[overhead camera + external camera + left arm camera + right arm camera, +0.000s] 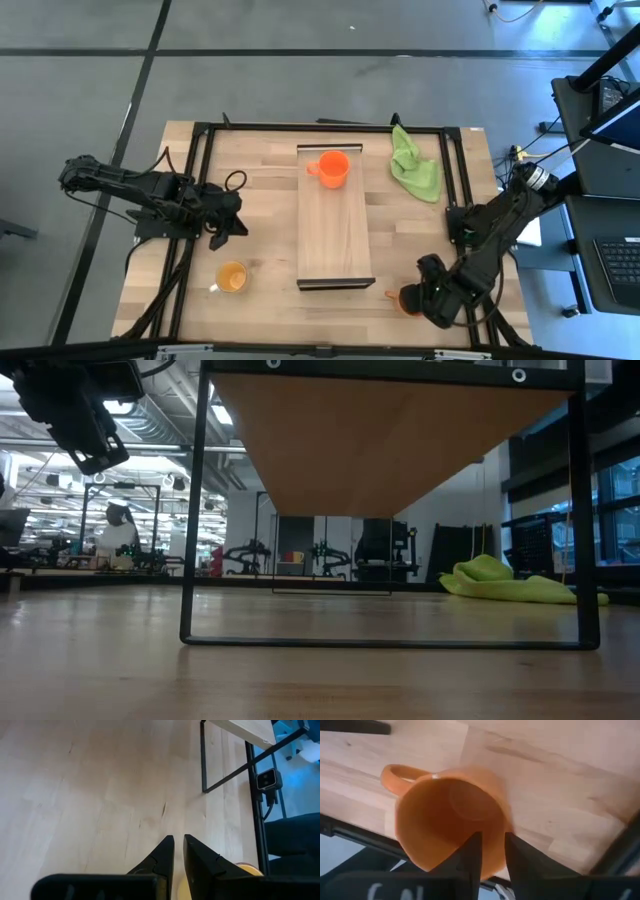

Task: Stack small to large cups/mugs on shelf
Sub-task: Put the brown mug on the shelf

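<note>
The shelf (336, 225) is a long pale board on a dark frame at the table's middle. The bright orange mug (333, 168) stands on the shelf's far end. The yellow-orange mug (232, 277) stands on the table near the shelf's near left corner. My right gripper (492, 857) is at the near right of the table, part open above the brown-orange mug (404, 298). My left gripper (178, 847) hovers left of the shelf, above the table, shut and empty, and also shows in the high view (226, 224). My right gripper has nothing between its fingers, which are above the brown-orange mug's rim (492, 845), on the side away from the handle (400, 772). The fingers come nearly straight down from above. Whether the mug is off the table, I cannot tell.
A green cloth (414, 165) lies at the far right of the table, also in the low view (500, 582). The shelf's dark frame legs (190, 510) stand on the table. The near table edge is close to the brown-orange mug.
</note>
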`<state>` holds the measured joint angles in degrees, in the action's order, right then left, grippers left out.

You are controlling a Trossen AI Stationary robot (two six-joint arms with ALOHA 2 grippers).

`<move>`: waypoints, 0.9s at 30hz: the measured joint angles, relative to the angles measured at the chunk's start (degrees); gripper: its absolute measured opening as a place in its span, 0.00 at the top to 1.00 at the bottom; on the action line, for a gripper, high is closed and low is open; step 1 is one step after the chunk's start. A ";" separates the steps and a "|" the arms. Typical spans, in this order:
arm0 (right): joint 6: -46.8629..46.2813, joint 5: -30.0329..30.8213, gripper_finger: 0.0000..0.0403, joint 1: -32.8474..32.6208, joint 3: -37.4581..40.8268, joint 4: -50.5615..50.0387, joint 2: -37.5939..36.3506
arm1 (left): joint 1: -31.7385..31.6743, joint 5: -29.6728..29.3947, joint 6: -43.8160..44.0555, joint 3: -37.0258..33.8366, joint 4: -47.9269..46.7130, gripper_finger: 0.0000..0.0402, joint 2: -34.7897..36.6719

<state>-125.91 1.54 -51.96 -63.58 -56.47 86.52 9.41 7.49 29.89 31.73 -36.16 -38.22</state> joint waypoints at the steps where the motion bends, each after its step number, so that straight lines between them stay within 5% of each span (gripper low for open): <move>1: -0.08 0.02 0.77 0.00 0.64 0.99 0.00 | 0.00 -0.15 0.01 0.00 0.01 0.91 0.00; 12: 0.13 0.09 0.57 1.20 -1.55 0.71 0.02 | 0.00 -0.53 1.14 0.00 0.02 0.91 0.00; 21: 0.39 -1.05 0.60 1.42 -7.22 -14.30 0.02 | 0.00 -1.52 1.55 0.02 0.04 0.91 0.00; 27: 1.29 -6.51 0.62 1.29 -4.56 -10.77 0.00 | -0.02 -2.13 2.80 0.02 0.04 0.91 0.00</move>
<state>-124.62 -4.97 -50.68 -68.14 -67.24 86.52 9.39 5.36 32.69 31.75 -36.12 -38.22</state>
